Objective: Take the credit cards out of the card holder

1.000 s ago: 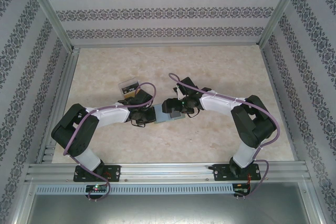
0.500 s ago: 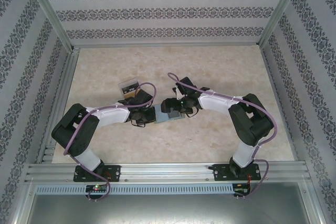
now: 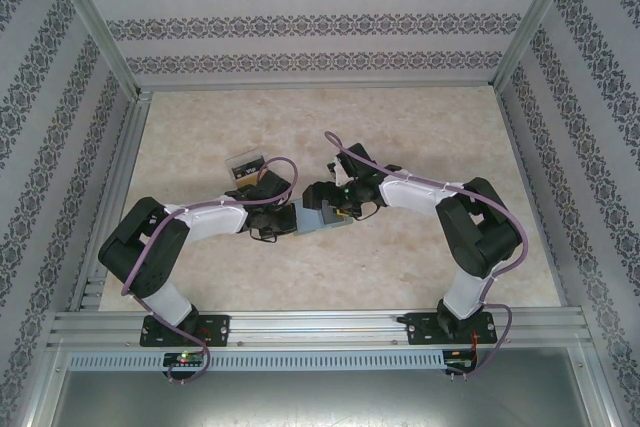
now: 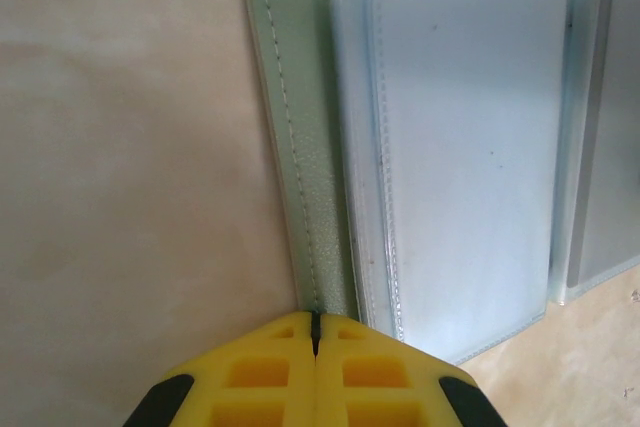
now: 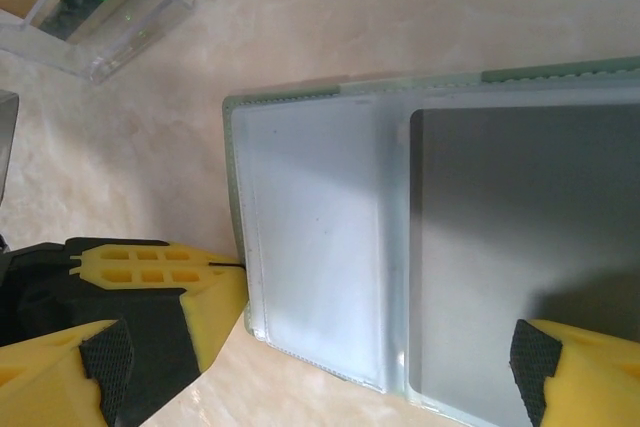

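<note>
Card holder (image 5: pixel 310 247) open, tray (image 5: pixel 110 17) near; left jaws closed, perhaps on its edge; right jaws wide.

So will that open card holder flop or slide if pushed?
Probably floppy: the card holder is a thin stitched cover. Likely light and slides on the smooth table unless the left hand at its corner steadies it.

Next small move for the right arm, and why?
Probably lower the right gripper and close on the grey card's edge: its jaws stand open above the open card holder, the card sits in its pocket, and the left gripper is shut at the holder's edge.
</note>
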Controlling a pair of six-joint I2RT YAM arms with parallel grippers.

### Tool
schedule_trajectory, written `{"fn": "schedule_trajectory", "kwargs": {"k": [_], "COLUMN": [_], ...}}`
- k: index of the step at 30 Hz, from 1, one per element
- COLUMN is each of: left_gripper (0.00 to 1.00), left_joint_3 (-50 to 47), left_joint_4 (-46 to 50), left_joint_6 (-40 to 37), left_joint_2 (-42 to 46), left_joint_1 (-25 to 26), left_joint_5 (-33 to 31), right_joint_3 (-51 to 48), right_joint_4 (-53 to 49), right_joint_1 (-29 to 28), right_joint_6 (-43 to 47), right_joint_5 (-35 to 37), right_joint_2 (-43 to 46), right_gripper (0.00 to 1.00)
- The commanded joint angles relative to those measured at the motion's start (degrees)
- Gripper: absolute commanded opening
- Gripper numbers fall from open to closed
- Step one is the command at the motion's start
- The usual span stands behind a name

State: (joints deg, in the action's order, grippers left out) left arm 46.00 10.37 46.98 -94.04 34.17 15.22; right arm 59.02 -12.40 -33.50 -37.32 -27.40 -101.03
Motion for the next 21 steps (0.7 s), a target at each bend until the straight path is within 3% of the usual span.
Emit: {"fn": "schedule_trajectory", "kwargs": {"k": [1,7,21], "left_gripper": [0.05,0.05,0.04], "left_joint_3": [-0.14,-0.09,0.46], "left_joint_4": [-1.22,-0.95,-0.68], "left_joint_6": [-0.21,-0.29,-0.27], "left_joint_2": [-2.90,-2.90,-3.52], "left_joint_1": [1.51,1.51,1.51], "left_joint_5": [0.73,0.60,0.63], "right_joint_3": [0.75,1.58,2.58], "right_joint_4": [-2.89,-7.32,-8.30], "right_joint_1": [0.05,0.03,0.26], "right_joint_6": [1.79,5.38,7.17], "right_joint_5": [2.70,9.40,9.94], "right_joint_2": [1.08,2.16,2.65], "right_gripper": [0.98,0.98,0.98]}}
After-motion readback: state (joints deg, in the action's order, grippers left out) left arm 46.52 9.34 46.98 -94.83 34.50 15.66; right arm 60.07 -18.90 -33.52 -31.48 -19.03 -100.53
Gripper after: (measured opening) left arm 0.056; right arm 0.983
